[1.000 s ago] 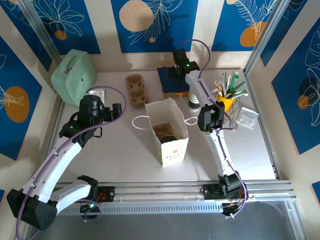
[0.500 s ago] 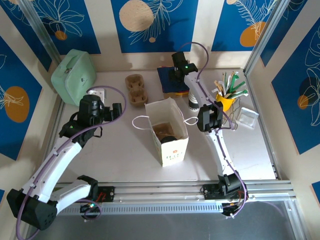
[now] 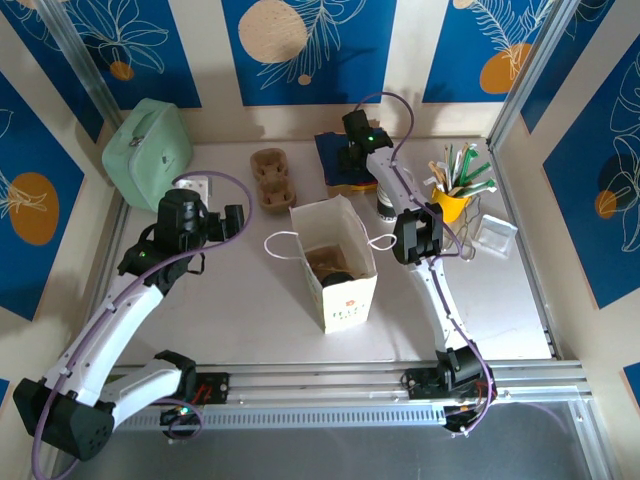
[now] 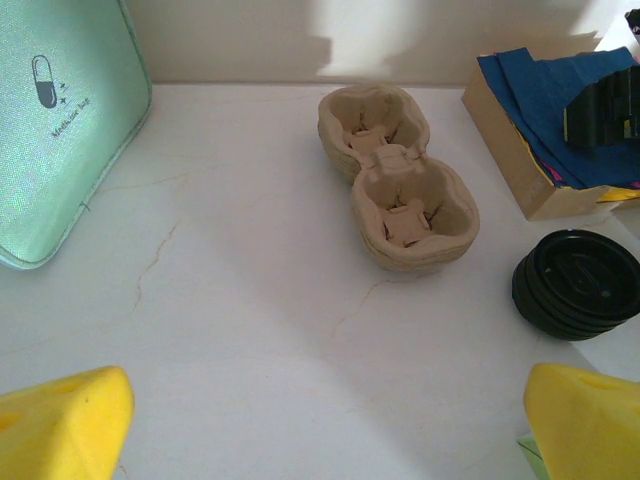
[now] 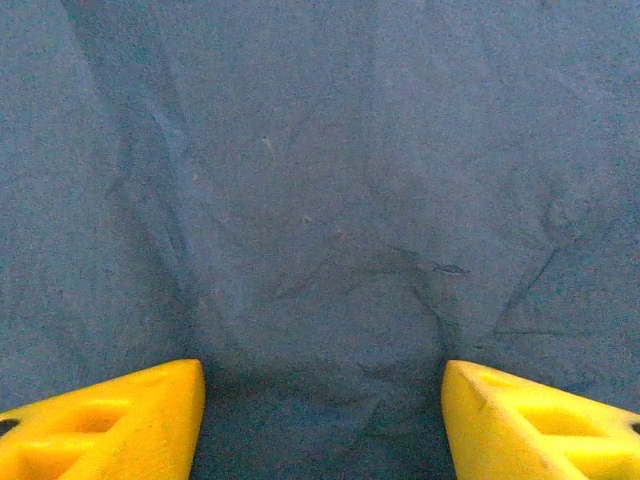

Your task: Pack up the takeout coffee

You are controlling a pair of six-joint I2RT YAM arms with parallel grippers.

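Note:
The takeout coffee (image 3: 338,278) shows as a round black lid deep inside the open white paper bag (image 3: 345,300), next to brown cardboard. My right gripper (image 3: 352,150) is stretched to the back of the table over the box of blue napkins (image 3: 335,170). In the right wrist view the right gripper (image 5: 322,400) stands open, its yellow fingers (image 5: 120,425) just above the creased blue napkin (image 5: 320,180), nothing between them. My left gripper (image 3: 215,218) hovers left of the bag. It (image 4: 325,400) is wide open over bare table.
A brown two-cup carrier (image 4: 400,190) lies ahead of the left gripper, with a stack of black lids (image 4: 577,283) to its right. A mint pouch (image 3: 148,150) sits back left. Lidless cups (image 3: 387,200), a yellow utensil holder (image 3: 452,205) and a clear tub (image 3: 495,235) stand at the right.
The right gripper has lowered slightly over the blue napkins and its jaws have narrowed a little. The left arm has not moved.

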